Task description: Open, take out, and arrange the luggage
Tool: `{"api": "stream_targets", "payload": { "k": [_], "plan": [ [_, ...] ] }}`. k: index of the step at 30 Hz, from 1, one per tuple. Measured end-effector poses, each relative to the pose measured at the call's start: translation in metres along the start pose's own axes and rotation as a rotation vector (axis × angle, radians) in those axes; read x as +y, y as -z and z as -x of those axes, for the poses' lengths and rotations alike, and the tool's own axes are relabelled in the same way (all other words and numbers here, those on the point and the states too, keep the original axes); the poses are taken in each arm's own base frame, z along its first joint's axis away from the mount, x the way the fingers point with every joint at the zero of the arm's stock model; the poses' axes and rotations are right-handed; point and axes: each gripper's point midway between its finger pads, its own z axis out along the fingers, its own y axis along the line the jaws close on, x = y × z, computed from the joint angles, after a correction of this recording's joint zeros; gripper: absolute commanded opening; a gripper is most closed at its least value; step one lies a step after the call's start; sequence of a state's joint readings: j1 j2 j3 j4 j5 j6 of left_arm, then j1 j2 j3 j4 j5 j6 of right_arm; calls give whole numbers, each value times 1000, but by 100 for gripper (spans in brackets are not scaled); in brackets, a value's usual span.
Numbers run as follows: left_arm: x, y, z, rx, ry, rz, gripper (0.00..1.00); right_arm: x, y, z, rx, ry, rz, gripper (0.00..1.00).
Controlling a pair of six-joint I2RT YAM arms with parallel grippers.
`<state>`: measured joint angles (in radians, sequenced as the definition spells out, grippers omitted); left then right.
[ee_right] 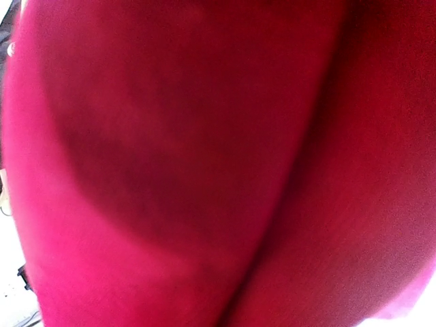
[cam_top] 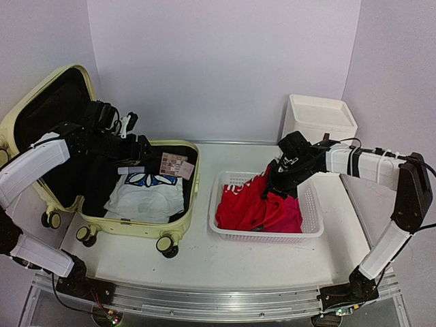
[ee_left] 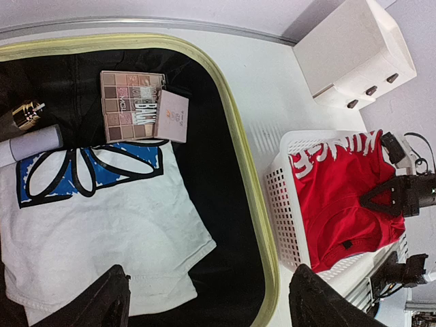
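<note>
The pale yellow-green luggage [cam_top: 178,228] lies open on the left, its lid standing against the wall. In its black lining lie a white T-shirt with a blue print [ee_left: 102,225], an eyeshadow palette [ee_left: 129,105] and a pale bottle [ee_left: 30,143]. My left gripper [ee_left: 208,293] hovers open above the T-shirt's edge and the case rim [ee_left: 238,136], holding nothing. My right gripper [cam_top: 276,185] is shut on the red shirt [cam_top: 255,208], which is bunched in the white mesh basket [cam_top: 266,236]. Red cloth [ee_right: 204,163] fills the right wrist view and hides the fingers.
A white three-drawer box [cam_top: 320,119] stands at the back right, behind the basket. The basket [ee_left: 283,197] sits close beside the case's right rim. A small gold-capped item [ee_left: 26,114] lies near the bottle. White walls close in the back and sides.
</note>
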<state>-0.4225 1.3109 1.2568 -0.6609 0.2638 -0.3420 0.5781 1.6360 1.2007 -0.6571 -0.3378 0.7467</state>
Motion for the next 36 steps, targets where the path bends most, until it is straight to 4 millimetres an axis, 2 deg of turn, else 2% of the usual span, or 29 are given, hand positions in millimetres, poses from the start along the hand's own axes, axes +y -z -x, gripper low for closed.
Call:
{"api": "stream_targets", "payload": {
  "k": [3,9,14,21,22,27,28,29,31,36],
  "plan": [
    [-1,0,0,0,0,-3,81,-6,0,2,5,7,1,0],
    [-1,2,0,-2,-1,-6,81,-37,-15,0,40,12,-57,0],
    [-2,2,1,-4,-2,-8,81,-55,-26,-1,66,46,-112,0],
    [-2,3,1,-5,-2,-9,81,-68,-23,-1,67,94,-186,1],
    [-2,3,1,-5,-2,-9,81,-69,-23,-1,69,101,-196,5],
    [-2,3,1,-5,-2,-10,81,-83,-12,2,74,143,-306,53],
    [-3,3,1,-4,-2,-12,81,-89,-4,4,77,156,-359,62],
    [-3,3,0,-3,-2,-15,82,-94,6,7,77,169,-421,67],
    [-3,3,0,-3,-2,-15,82,-102,27,12,69,198,-521,73],
    [-5,6,1,-10,-4,-19,82,-101,78,0,31,243,-566,73]
  ]
}}
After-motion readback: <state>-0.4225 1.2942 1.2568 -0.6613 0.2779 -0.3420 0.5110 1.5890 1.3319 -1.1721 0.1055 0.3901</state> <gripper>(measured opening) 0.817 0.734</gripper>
